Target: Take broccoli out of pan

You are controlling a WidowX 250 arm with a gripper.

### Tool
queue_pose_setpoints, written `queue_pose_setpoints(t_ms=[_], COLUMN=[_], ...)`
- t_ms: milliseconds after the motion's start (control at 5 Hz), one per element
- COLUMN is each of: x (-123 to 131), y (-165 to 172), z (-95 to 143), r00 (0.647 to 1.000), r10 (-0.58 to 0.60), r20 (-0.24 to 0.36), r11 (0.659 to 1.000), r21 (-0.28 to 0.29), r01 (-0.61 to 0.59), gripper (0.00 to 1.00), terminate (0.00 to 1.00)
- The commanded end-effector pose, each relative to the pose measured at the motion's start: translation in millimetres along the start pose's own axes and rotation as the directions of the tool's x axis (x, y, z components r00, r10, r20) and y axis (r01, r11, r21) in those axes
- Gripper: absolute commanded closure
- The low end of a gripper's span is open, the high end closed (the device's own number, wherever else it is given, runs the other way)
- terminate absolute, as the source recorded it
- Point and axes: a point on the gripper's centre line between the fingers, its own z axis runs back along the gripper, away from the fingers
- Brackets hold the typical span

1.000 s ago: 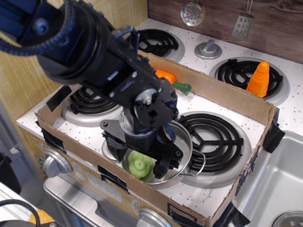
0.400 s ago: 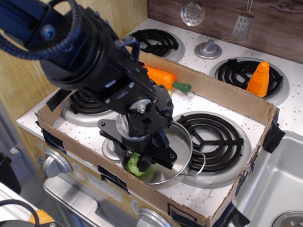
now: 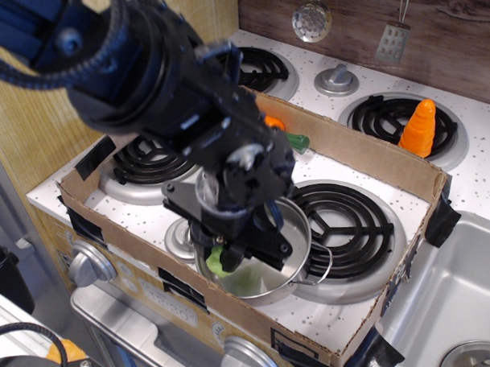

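1. The broccoli (image 3: 219, 260) sits at the near-left side of the pan (image 3: 295, 234), low against its wall; only a small pale lime-green lump of it shows, the rest being hidden under the black tool head.
2. The gripper (image 3: 229, 256) is down inside the pan with its dark fingers on either side of the green piece and seemingly pressed against it. I judge the jaws to be clamped on the broccoli, though the contact itself is partly hidden.
3. The step in hand looks like the grasp itself, or the very start of the lift: the vegetable is not yet clear of the steel rim.
4. The next move calls for a straight rise until the toy passes the low wall, then a sideways carry to a free spot. A tilted pull risks catching the rim or the wire loop handle (image 3: 323, 267) and dragging the pot along.
5. The broccoli appears lumpy, smooth plastic and far smaller than the pot, so it could slip from the fingers if the hold is shallow.
6. The pan is shiny stainless steel, standing beside the front burner of a toy stove inside a shallow cardboard tray (image 3: 367, 151).
7. Further out, a carrot (image 3: 281, 130) lies at the tray's back wall, mostly behind the arm, and an orange ridged toy (image 3: 419, 128) stands on the far right burner.
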Motion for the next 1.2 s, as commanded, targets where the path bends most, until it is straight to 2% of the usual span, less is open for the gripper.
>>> queue_pose_setpoints(t_ms=[0, 200, 600, 800, 1000], x=[45.2, 65.6, 73.3, 76.2, 80.9], y=[32.9, 61.9, 99.6, 122.3, 141.5], z=[27.4, 15.0, -23.7, -41.6, -46.0], r00=[0.997, 0.992, 0.96, 0.934, 0.914], r10=[-0.037, -0.129, -0.266, -0.339, -0.388], r20=[-0.071, -0.015, 0.083, 0.114, 0.118], r11=[0.999, 0.992, 0.964, 0.941, 0.921], r21=[-0.042, -0.01, 0.032, 0.048, 0.08], r01=[0.034, 0.129, 0.264, 0.336, 0.381], gripper=[1.0, 1.0, 1.0, 1.0, 1.0], terminate=[0.0, 0.0, 0.0, 0.0, 0.0])
